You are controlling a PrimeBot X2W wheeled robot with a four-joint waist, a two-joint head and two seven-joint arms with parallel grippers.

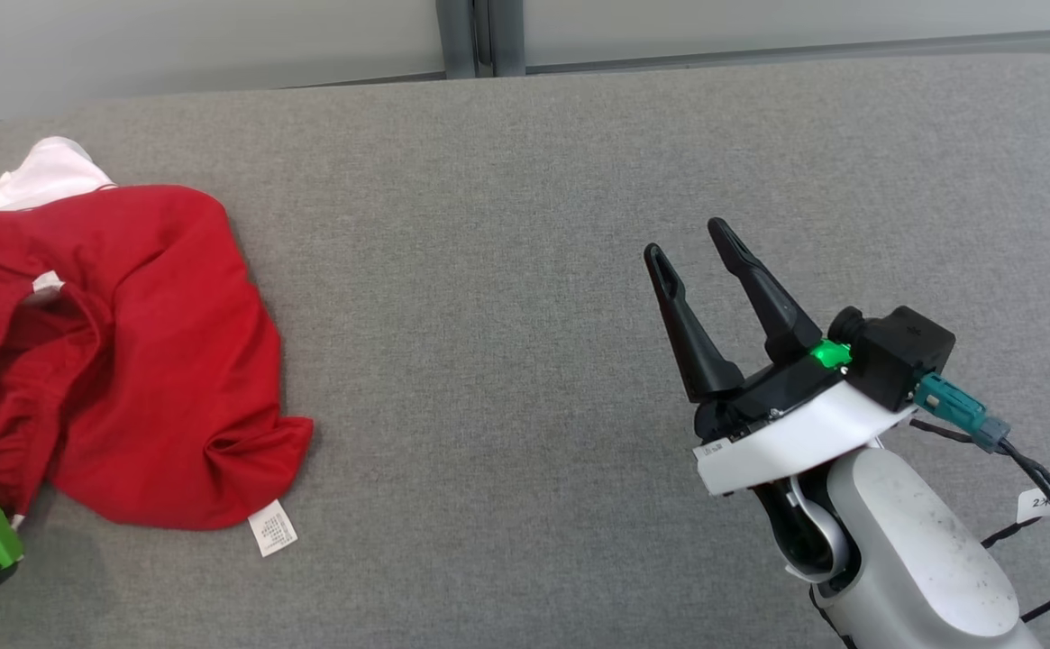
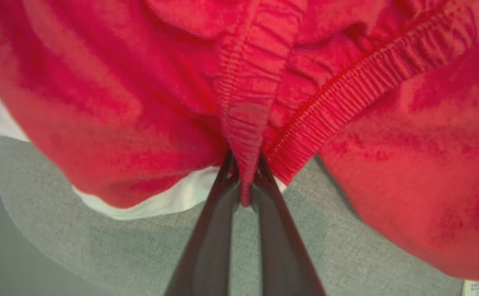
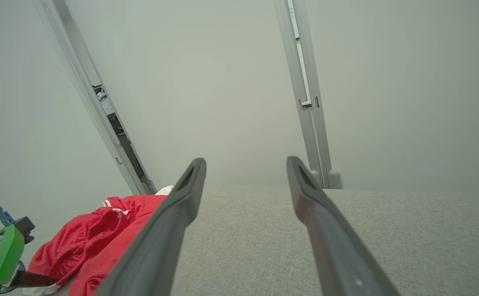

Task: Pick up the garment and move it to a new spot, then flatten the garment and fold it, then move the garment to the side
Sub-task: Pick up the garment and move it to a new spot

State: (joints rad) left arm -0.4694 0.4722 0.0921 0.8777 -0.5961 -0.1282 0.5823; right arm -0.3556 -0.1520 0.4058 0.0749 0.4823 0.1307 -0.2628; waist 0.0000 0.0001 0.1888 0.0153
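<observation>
The garment (image 1: pixel 128 351) is red with white parts, crumpled at the left of the grey table (image 1: pixel 525 180); a white care label hangs at its near edge. In the left wrist view my left gripper (image 2: pixel 245 172) is shut on a gathered red elastic band of the garment (image 2: pixel 243 102). A green part of that arm shows at the head view's lower left corner, and again at the left of the right wrist view beside the garment (image 3: pixel 95 242). My right gripper (image 1: pixel 687 243) stands open over bare table at the right, well apart from the garment, nothing between its fingers (image 3: pixel 245 164).
The grey fabric-covered table (image 3: pixel 346 230) runs wide, with bare surface from its middle to the right. Behind its far edge stand a pale wall and metal frame posts (image 3: pixel 305 90). Cables (image 1: pixel 1047 505) hang off my right wrist.
</observation>
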